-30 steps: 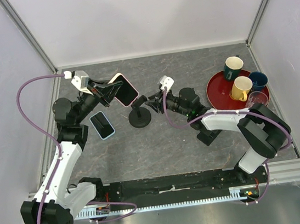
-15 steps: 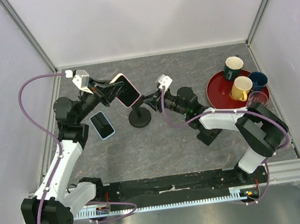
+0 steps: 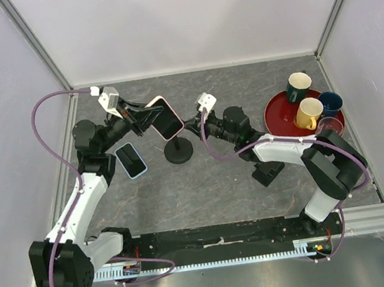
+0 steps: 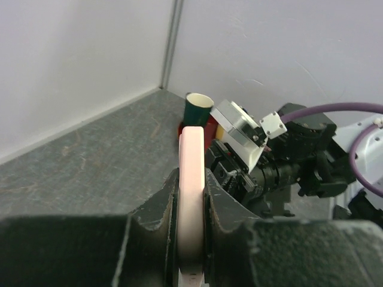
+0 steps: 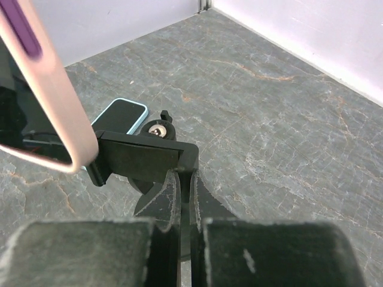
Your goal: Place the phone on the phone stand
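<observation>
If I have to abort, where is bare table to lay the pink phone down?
Widest bare table: the near strip between the phone stand base and the rail. The back strip beside the red tray is bare too. Crowded: around the stand, where left gripper and right gripper meet, light-blue phone alongside.

A light-blue phone [image 3: 131, 159] lies flat, screen up, on the grey stone-patterned table [image 3: 205, 191]. At the far right a round red tray [image 3: 277, 117] carries cups — one dark green [image 3: 298, 87], one yellow [image 3: 309, 113], one dark blue [image 3: 330, 102] — with a clear glass [image 3: 328, 128] at its near rim. A small black wedge stand [image 3: 269, 171] sits nearer the front.
</observation>
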Available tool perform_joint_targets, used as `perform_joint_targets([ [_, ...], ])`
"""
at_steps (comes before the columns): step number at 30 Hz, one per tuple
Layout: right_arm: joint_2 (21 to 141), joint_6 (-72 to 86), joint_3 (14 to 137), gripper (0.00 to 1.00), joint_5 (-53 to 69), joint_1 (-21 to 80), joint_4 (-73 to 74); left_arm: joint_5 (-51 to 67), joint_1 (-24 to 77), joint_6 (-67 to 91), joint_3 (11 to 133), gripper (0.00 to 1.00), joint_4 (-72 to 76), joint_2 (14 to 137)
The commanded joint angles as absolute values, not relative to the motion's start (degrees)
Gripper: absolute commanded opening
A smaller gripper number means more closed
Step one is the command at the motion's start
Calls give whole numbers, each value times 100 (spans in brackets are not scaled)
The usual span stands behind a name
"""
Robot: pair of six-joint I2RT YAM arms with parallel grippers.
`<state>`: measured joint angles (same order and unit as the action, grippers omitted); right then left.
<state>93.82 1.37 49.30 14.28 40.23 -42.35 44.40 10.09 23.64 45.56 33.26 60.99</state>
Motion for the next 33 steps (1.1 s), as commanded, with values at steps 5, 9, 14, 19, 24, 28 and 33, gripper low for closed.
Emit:
perform_joint_targets([
  [5, 9282, 263, 5212, 0, 3310, 3622, -3753, 5659, 1081, 3032, 4887, 2, 4368, 6671],
  [9, 9272, 395, 5142, 0, 3998, 3332, -3701, 5976, 1352, 2901, 4913, 2, 4403, 6750],
  [14, 9448, 448, 5273, 0, 4482, 3287, -3595, 6187, 1722, 2690, 4948, 2, 4403, 6908],
  [19, 9536, 562, 5317, 0, 4737, 3287, -3665, 6188, 1933, 2610, 4966, 2, 4683, 7163],
  [24, 9624, 633, 5344, 0, 4790, 3287, -3709, 6100, 2214, 2392, 4641, 2, 5614, 7444],
  [28, 9615, 650, 5335, 0, 4808, 3296, -3735, 5977, 2303, 2162, 4579, 2, 5660, 7611],
  [33, 9659, 650, 5352, 0, 4834, 3296, -3735, 5950, 2303, 1794, 4500, 2, 5660, 7708],
])
